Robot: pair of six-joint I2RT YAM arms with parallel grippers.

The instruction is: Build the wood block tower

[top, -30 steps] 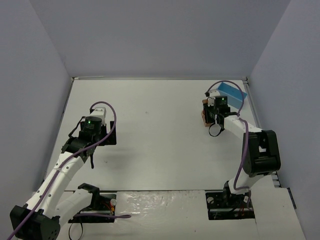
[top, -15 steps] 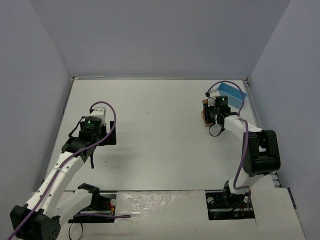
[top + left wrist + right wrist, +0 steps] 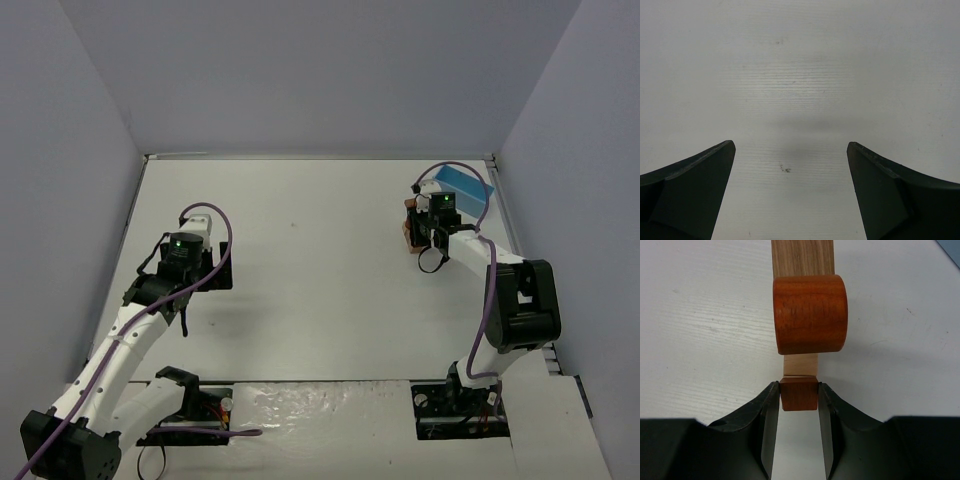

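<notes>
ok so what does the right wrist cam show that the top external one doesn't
Only the right wrist view: the right gripper shut on a small reddish block, with a round-topped reddish block and tan blocks just beyond it. Only the top external view: the left arm far off on the other side, and the light blue box in full. Both: the right gripper at the wood block tower.

right arm (image 3: 476,250) | jaws hidden under its wrist, far right of the bench (image 3: 320,300) | orange-brown block stack (image 3: 408,232) pokes out at those jaws' left side, contact unclear | blue box (image 3: 463,184) just beyond them | left arm (image 3: 130,335) | jaws hang over the bench, well apart from the stack, gap unreadable
</notes>
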